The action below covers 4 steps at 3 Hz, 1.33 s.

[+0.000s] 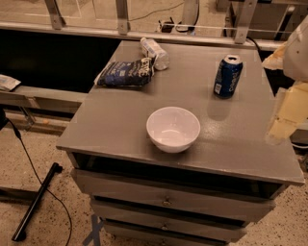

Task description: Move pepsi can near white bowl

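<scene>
Fingers apart or together: couldn't tell. Gripper (288,115) hung at table's (115,113) right edge. Pepsi can (228,76) stood upright, apart from white bowl (173,129) at front-center.

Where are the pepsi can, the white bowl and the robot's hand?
pepsi can (228,77): camera view, blue side wall.
white bowl (173,127): camera view, bare inside.
hand (281,126): camera view, far right edge, pale lower end.

A grey cabinet of drawers (168,204) carries the flat grey worktop (120,113) on a speckled pale floor (43,211); metal railing posts (122,14) stand behind. My end effector (290,108) hangs at the right edge.
</scene>
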Tool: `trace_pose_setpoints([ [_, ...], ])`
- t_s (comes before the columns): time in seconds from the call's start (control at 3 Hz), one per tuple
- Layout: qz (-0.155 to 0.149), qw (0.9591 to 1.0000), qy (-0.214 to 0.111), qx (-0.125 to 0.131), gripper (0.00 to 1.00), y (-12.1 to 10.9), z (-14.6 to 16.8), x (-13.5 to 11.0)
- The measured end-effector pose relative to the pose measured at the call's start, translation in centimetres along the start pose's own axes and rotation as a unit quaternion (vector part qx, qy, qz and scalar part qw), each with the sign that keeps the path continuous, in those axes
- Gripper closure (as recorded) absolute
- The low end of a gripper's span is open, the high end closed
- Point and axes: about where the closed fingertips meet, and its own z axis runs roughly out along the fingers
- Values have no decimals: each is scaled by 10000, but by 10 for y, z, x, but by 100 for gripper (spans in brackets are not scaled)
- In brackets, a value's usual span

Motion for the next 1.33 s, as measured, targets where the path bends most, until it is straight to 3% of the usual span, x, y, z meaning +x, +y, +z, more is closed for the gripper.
trace_pose_setpoints([
  [0.33,1,10000,-1,3,0,0,0,0],
  [0.67,99,9997,-68,203,0,-20,1,0],
  [1.0,136,9987,-280,411,0,-64,10,-12],
  [1.33,695,9884,-1134,735,0,-116,31,-28],
])
